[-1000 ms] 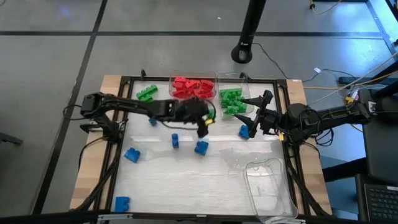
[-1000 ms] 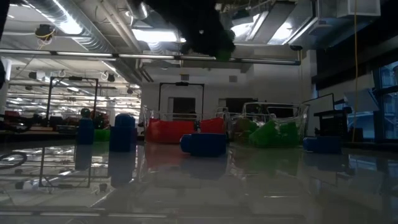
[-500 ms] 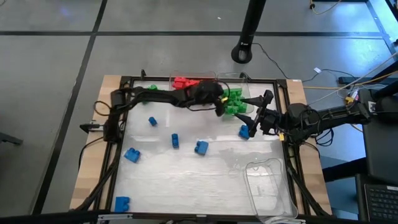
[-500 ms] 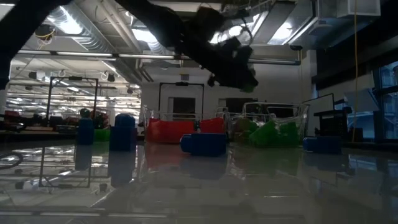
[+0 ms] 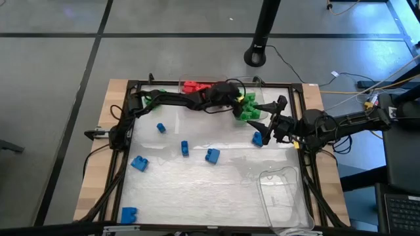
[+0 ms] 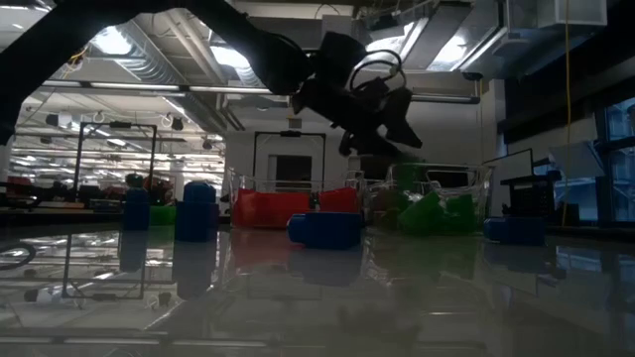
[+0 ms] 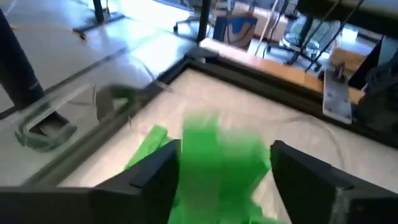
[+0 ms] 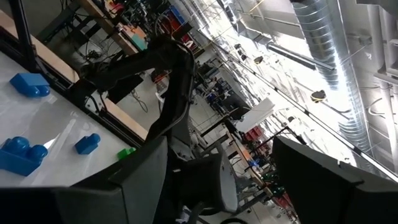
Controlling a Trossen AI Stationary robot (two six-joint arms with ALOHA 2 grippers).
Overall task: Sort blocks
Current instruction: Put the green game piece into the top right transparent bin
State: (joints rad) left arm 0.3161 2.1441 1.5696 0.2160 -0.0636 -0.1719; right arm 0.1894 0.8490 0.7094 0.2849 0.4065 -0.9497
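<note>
Green block (image 7: 225, 158) between left gripper (image 7: 227, 180) fingers

The left wrist view looks past two dark fingers (image 7: 149, 177) of the left gripper (image 7: 225, 180), which stand apart at the picture's bottom. Between them sits a blurred bright green plastic block (image 7: 224, 158); whether the fingers touch it cannot be told. More green blocks (image 7: 149, 146) lie just beside it, inside a clear rectangular plastic bin (image 7: 93, 99). Beyond runs a black table frame (image 7: 261, 78) edged by a light wooden board (image 7: 298, 65).
</note>
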